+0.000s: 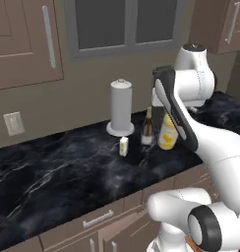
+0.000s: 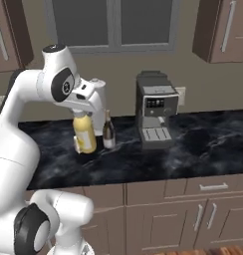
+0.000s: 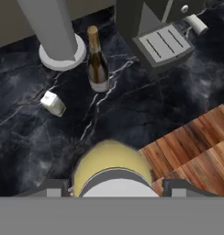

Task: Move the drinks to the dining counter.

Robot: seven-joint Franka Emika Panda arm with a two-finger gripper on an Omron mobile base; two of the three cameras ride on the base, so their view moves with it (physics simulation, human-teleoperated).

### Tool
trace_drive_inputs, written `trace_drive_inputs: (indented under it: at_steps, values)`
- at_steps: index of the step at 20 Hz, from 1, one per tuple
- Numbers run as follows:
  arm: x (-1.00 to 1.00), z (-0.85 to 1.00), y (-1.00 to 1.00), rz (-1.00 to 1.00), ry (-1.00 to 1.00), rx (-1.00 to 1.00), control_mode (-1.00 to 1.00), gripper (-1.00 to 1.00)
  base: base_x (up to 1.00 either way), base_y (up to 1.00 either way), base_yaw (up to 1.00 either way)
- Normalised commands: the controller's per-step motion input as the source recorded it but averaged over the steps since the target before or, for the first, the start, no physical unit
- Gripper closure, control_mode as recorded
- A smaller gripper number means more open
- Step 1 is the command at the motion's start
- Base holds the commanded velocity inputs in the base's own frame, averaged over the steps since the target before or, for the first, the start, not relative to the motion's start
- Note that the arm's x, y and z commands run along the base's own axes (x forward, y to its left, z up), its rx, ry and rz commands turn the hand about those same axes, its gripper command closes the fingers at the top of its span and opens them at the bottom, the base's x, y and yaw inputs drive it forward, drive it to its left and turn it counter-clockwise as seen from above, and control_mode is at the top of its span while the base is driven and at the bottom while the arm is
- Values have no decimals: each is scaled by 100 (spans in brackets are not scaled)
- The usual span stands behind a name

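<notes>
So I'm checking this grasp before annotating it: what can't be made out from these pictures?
- Gripper contact on the yellow juice bottle: fingertips show on each side of it in the hand view, but not whether they touch it.
- Juice bottle's cap: hidden by the hand in the right base view, by the arm in the left.
- Carton print: too small.
- Wine bottle label text: blurred.

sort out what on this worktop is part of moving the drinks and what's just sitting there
Job: yellow juice bottle, right under the gripper; wine bottle; small carton.
Just there: paper-towel cylinder; coffee machine; black marble worktop.
</notes>
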Motion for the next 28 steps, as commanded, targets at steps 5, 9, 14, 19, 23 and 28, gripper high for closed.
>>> trace_drive_inputs:
  at_steps: [5, 9, 14, 19, 23, 28]
  values:
    - [0, 0, 0, 0, 0, 0, 100, 100, 0, 0, -99]
    - [0, 0, 0, 0, 0, 0, 100, 100, 0, 0, -100]
    - [0, 0, 0, 0, 0, 0, 100, 100, 0, 0, -100]
    - [0, 0, 0, 0, 0, 0, 100, 100, 0, 0, -100]
    - [0, 0, 0, 0, 0, 0, 100, 100, 0, 0, -100]
    - [0, 0, 0, 0, 0, 0, 100, 100, 0, 0, -100]
